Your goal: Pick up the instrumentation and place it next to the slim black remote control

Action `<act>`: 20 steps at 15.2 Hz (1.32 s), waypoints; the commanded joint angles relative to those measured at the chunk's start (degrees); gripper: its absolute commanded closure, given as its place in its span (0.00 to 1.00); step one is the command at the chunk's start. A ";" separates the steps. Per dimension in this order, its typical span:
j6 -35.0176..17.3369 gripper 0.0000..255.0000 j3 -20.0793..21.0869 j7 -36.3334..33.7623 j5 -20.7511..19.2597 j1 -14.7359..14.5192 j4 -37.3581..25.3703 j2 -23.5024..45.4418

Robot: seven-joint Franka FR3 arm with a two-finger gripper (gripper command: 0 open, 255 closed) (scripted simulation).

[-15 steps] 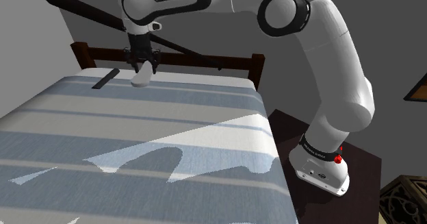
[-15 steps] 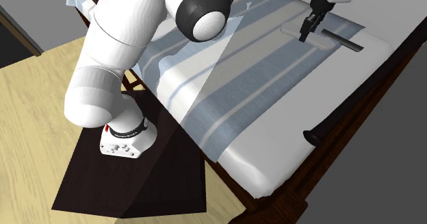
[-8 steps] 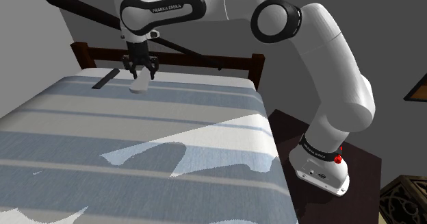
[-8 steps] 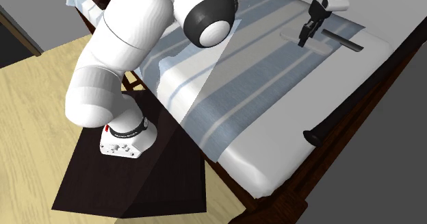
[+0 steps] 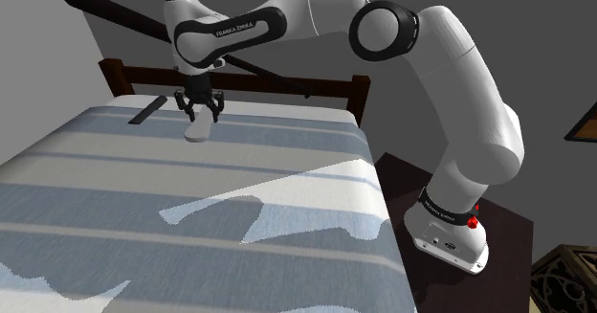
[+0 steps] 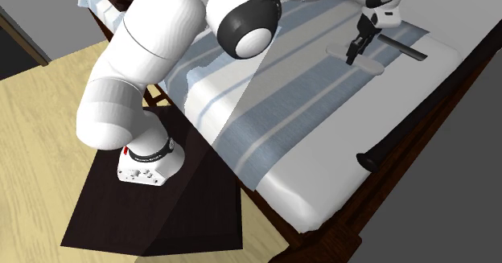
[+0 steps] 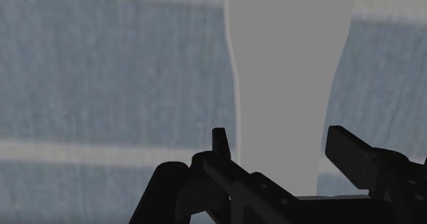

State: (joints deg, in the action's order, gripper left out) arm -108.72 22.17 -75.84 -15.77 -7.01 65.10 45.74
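Striped blue bedspread (image 5: 143,196) bears flat, elongated grey instrument (image 5: 198,131).

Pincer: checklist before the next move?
1. Pincer open: ok, fingers stand apart.
2. Fingers clear of the white instrument: cannot tell, gaps look slim on both sides.
3. Instrument resting on the striped bed cover: ok, it lies flat under the pincer.
4. Instrument beside the slim black remote: ok, close and apart.
5. Remote undisturbed: ok, flat on the cover.
6. Straight lift-off likely safe: ok, nothing hangs between the fingers.
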 commanded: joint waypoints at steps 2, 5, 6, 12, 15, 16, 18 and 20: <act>-0.38 1.00 -0.05 -0.08 -0.09 -0.08 0.04 0.29; -0.38 1.00 -0.05 -0.08 -0.09 -0.08 0.04 0.29; -0.38 1.00 -0.05 -0.08 -0.09 -0.08 0.04 0.29; -0.40 0.00 -0.05 -0.08 -0.08 -0.08 0.06 0.28; 2.81 0.00 0.19 0.26 0.28 -0.29 -2.34 -0.62; 4.52 0.00 0.27 0.43 0.43 -0.46 -3.79 -0.92; 5.91 0.00 0.33 0.58 0.53 -0.63 -5.07 -1.09; 5.91 0.00 0.33 0.58 0.53 -0.63 -5.06 -1.09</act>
State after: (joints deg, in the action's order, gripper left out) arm -103.09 22.51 -75.32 -15.25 -7.60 60.35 44.59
